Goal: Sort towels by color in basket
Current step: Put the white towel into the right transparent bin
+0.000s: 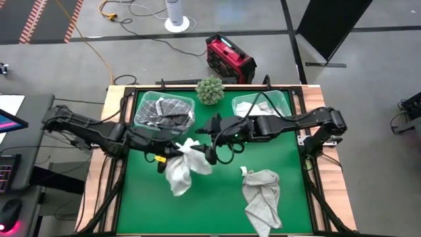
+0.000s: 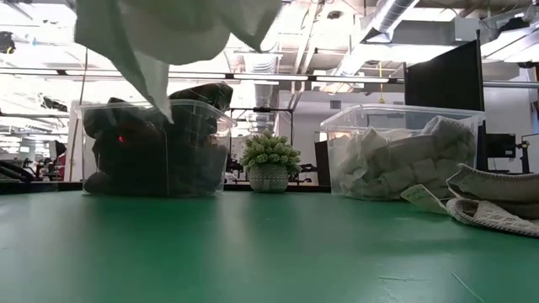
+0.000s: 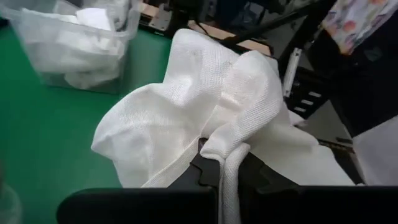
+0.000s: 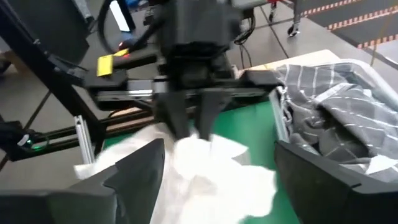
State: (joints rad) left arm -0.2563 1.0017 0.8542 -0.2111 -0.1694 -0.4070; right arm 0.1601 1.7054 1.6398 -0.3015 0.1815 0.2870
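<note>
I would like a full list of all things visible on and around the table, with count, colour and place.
white towel: one, white, held up above the mat's middle
light grey towel: one, lying on the mat's near right
left bin: one, clear, far left, holding dark towels
right bin: one, clear, far right, holding white towels
plant: one, pale green, between the bins
table mat: one, green
red case: one, on the floor beyond the table
left gripper: shut on the white towel
right gripper: open, at the same towel
</note>
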